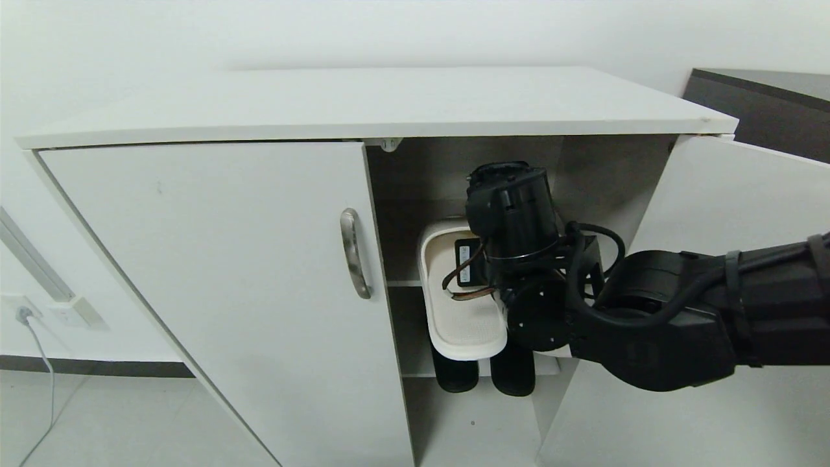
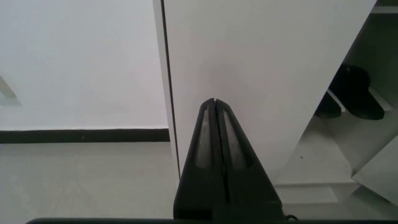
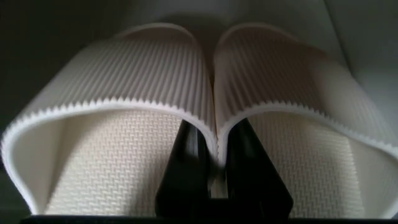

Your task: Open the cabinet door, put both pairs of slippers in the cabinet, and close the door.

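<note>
White cabinet (image 1: 389, 97) stands against the far wall. Its L door (image 1: 214, 259) is closed, w/ a metal handle (image 1: 353, 253) near its right edge. The R door (image 1: 726, 194) is swung wide open to the right.

The right arm comes in from the right and goes into the open half. The right gripper (image 3: 217, 177) is clenched on the pair of white slippers (image 1: 463, 324): one finger sits inside each slipper, w/ the two adjoining strap walls pinched between them. The slippers lie side by side, toes pointing to the far back of the cabinet and heels sticking out toward the near side at about mid shelf (image 1: 402, 283) height. Can't tell if the soles rest on that shelf, as the wrist blocks it.

The black slippers (image 1: 483, 375) are in already, one shelf down on the lower shelf (image 1: 415, 374), directly under the white pair w/ heels poking past the front edge. They're also seen from the left wrist cam (image 2: 357, 93).

The left gripper (image 2: 214, 143) hangs low just in front of the closed door, fingers pressed together w/ nothing between them, apart from the slippers.

A wall socket (image 1: 23, 314) w/ a cable plugged in sits far left on the wall.
</note>
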Tool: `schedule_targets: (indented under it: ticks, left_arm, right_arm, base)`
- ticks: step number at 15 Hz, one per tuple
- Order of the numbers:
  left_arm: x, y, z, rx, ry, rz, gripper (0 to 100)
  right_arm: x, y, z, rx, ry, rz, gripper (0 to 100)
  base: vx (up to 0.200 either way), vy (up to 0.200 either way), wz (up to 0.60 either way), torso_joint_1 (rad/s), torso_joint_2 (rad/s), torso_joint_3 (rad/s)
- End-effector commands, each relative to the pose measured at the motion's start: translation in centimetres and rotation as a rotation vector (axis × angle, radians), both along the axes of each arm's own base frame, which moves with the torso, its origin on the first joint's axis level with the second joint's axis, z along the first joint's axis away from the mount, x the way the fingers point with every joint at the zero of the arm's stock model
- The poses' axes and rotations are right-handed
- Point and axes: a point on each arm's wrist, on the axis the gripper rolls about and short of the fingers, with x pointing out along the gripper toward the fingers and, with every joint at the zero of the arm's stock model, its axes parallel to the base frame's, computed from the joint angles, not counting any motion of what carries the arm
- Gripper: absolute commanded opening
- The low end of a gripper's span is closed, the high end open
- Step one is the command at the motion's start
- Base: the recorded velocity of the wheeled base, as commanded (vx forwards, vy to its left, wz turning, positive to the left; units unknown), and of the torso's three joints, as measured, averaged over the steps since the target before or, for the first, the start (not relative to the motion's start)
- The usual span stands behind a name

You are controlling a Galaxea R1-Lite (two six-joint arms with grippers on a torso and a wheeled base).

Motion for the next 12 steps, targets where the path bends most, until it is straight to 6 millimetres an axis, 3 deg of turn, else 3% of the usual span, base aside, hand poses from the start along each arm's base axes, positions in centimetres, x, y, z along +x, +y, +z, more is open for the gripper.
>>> schedule_targets:
  ticks: [1,12]
  left_arm:
    - [0.0,0.0,0.0,-0.001,0.001,0.0,0]
    - [0.0,0.0,0.0,-0.004,0.001,0.002,0]
  right_arm:
    - [1.8,0.2,-0.7,-0.004,0.001,-0.03,0]
    - [6.3,1.5,-0.9,0.008,-0.028,-0.046,0]
  base:
    - [0.0,0.0,0.0,0.0,0.0,0.0]
    - [0.0,0.0,0.0,0.0,0.0,0.0]
